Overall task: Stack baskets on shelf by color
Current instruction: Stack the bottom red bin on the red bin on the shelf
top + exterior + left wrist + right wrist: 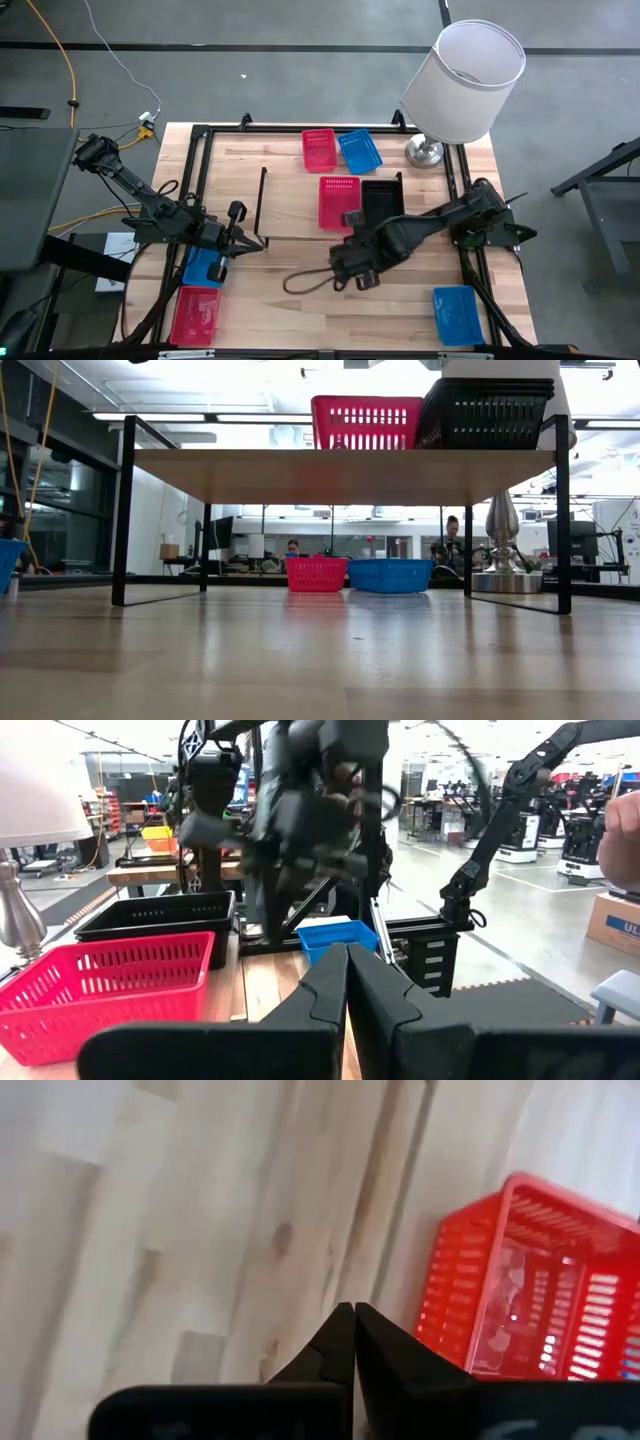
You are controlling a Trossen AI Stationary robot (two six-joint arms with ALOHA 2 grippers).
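Observation:
The shelf [340, 472] has a light wood top on black legs. On it a red basket [339, 200] and a black basket [382, 200] rest side by side on their bases. Behind it, on the table, sit another red basket [319, 150] and a blue basket [359, 151]. My right gripper [340, 274] hangs shut over the wood just nearer than those on the shelf, holding nothing. Its wrist view shows a red basket [530, 1290] beside the fingers, apart from them. My left gripper [255, 243] waits shut at the left, pointing level toward the red basket [110, 980].
A lamp with a white shade [465, 80] stands at the far right. A blue basket [457, 312] lies near the right front corner. A blue basket [203, 268] and a red one [196, 315] lie at the left front. A dark cable loop [305, 283] hangs from my right arm over mid-table.

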